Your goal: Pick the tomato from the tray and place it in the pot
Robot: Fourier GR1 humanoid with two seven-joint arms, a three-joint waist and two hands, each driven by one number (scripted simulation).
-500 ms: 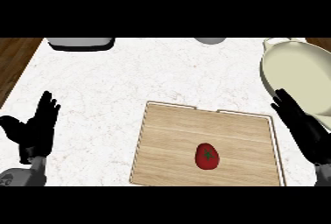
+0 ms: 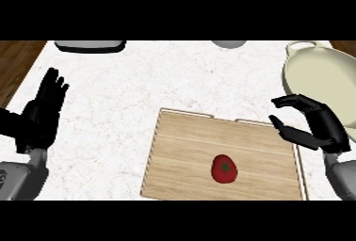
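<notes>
We look down on a white, marbled desk (image 2: 173, 80), with dark wood (image 2: 15, 61) showing past its left edge and at the far right corner. A wooden tray (image 2: 188, 155) lies on the near half of the desk, a little right of centre, with a low lip and two small notches on its far side. The tomato (image 2: 224, 168) lies on the tray, centred from left to right and towards its near edge, red with a green stem spot on top. Nothing touches it. The pot (image 2: 327, 75), cream-coloured and with a handle at its far rim, stands on the far right of the desk, beyond the tray's right corner and apart from it. Our left hand (image 2: 38, 120) shows at the left edge, well away from the tray, with fingers straight and pointing up, and it holds nothing. Our right hand (image 2: 321, 126) hangs over the tray's far right corner, between pot and tomato. Its fingers (image 2: 295, 101) are bent over towards the left, with a gap to the thumb (image 2: 285, 131), and nothing is in it. At the far edge we see part of a grey, dark-rimmed thing (image 2: 90, 45) on the left and part of a round grey thing (image 2: 228, 44) near the middle. We cannot tell what either of them is.
</notes>
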